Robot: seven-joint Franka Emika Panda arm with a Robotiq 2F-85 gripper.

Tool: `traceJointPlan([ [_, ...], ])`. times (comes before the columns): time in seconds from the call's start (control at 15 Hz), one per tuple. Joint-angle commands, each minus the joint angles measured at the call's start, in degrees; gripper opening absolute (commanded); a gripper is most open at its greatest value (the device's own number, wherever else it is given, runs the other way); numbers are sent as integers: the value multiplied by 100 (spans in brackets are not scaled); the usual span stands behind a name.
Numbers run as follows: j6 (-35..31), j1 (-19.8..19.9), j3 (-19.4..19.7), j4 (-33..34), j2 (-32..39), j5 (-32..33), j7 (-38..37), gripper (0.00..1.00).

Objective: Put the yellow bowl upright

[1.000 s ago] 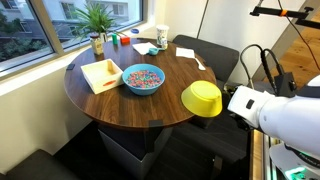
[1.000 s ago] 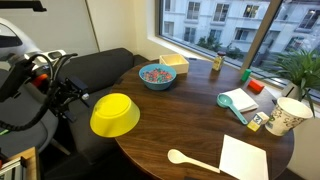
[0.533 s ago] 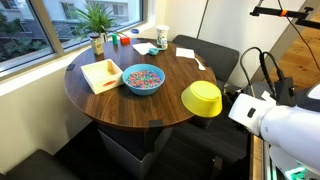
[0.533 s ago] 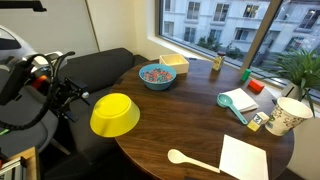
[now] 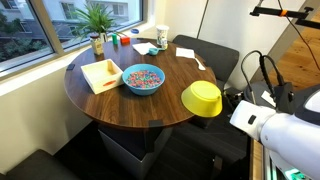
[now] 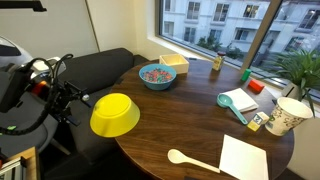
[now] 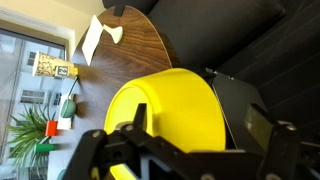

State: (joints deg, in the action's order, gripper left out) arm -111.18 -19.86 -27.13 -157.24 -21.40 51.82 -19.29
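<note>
a round wooden table (image 5: pixel 108 105) stands by a wide window (image 6: pixel 230 25) in a bright room. the gripper (image 6: pixel 79 98) hangs just beside the yellow bowl (image 6: pixel 114 114), off its outer side, over a dark seat (image 6: pixel 95 68). in the wrist view its fingers stand spread wide, one in front of the yellow bowl, the other out past its rim, holding nothing, and whether they touch it i cannot tell. the yellow bowl sits mouth down, base up, at the table's rim. beyond the yellow bowl, toward the window, is a blue bowl (image 6: pixel 157 75) full of colourful bits, well apart from it, with a shallow wooden tray (image 6: pixel 176 63) just behind. off to the yellow bowl's side lie a white spoon (image 6: pixel 192 159) and a white sheet (image 6: pixel 245 158). farthest from the yellow bowl stand a paper cup (image 6: pixel 289 116) and a green plant (image 6: pixel 302 68) by the glass.
</note>
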Motion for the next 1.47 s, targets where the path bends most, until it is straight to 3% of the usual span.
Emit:
traceJointPlan([
  [0.0, 189, -131, -7, -11, 182, 251, -350, 100],
  [0.4, 339, -150, -7, -15, 335, 809, -809, 100],
  [1.4, 510, -217, 60, -18, 861, 1484, -1863, 100],
])
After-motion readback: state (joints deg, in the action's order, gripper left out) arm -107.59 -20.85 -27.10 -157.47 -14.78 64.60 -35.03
